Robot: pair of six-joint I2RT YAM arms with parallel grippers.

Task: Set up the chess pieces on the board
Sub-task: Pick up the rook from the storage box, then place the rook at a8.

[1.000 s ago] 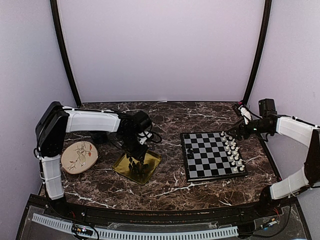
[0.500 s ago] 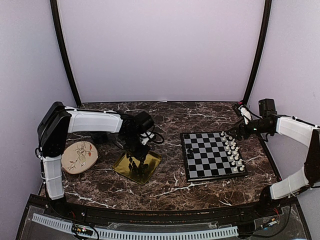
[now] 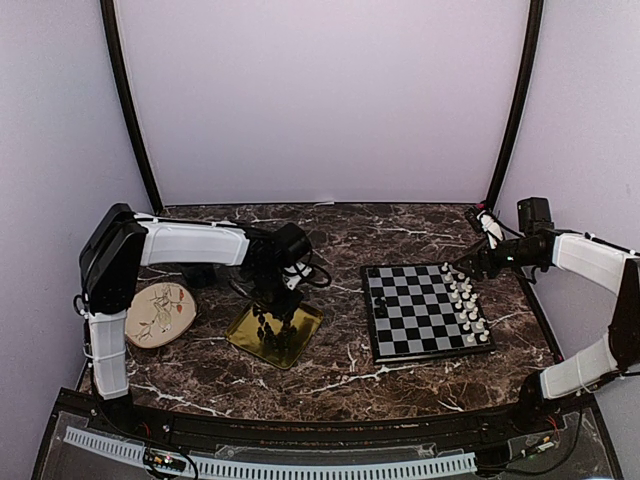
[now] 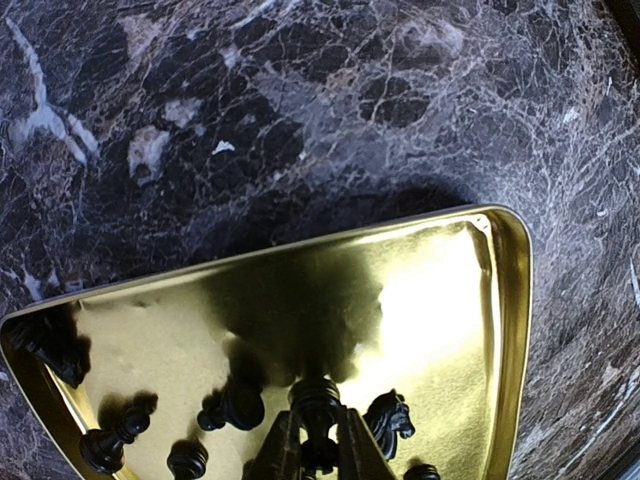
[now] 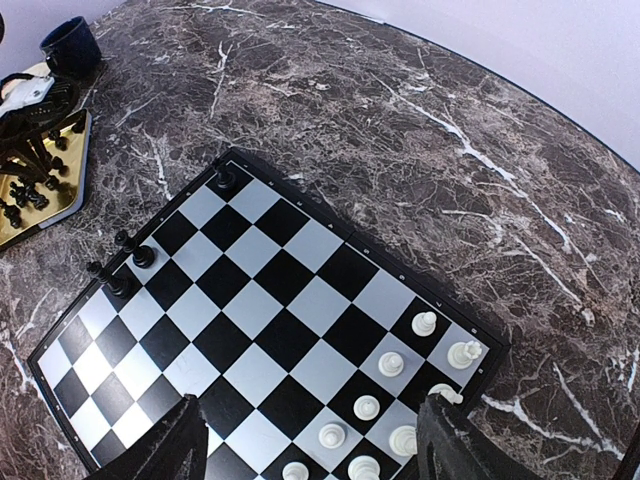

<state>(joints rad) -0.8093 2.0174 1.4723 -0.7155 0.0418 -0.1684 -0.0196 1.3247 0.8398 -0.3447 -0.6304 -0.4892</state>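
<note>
Fingers of your left gripper (image 4: 315,445) sit pressed against both sides of a black piece (image 4: 315,398) that stands in the gold tray (image 4: 450,300) among other black pieces (image 4: 230,405). Your right gripper (image 5: 312,415) hangs wide open and holds nothing. It hovers over the board (image 5: 285,335), above the white pieces (image 5: 390,365). A few dark pieces (image 5: 140,255) stand along the opposite edge.

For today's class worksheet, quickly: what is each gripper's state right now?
Left gripper: closed on a black chess piece.
Right gripper: open, holding nothing.
</note>
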